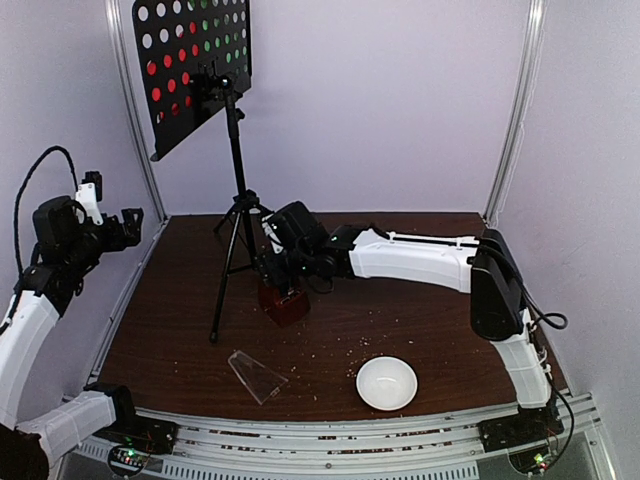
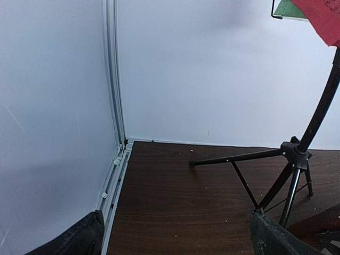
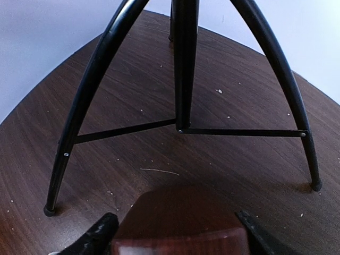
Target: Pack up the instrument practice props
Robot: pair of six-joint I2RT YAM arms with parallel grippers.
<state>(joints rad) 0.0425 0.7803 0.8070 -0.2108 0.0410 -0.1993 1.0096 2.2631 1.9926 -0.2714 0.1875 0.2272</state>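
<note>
The black perforated music stand (image 1: 236,200) rises on its tripod at the back left, and the red and green music sheets (image 1: 185,60) show through its holes. In the left wrist view the red sheet (image 2: 324,18) and the green sheet (image 2: 289,9) peek in at the top right. The small red-brown metronome (image 1: 285,305) sits on the table beside the tripod legs. My right gripper (image 1: 278,283) reaches over it, and its fingers press both sides of the metronome (image 3: 180,223). The clear cover (image 1: 257,375) lies apart, near the front. My left gripper (image 1: 112,228) hangs open and empty above the table's left edge.
A white bowl (image 1: 387,383) stands near the front edge, right of the clear cover. The tripod legs (image 3: 79,122) spread just beyond the metronome. White walls with metal rails (image 2: 114,133) close the table at the back and sides. Small crumbs dot the dark wood.
</note>
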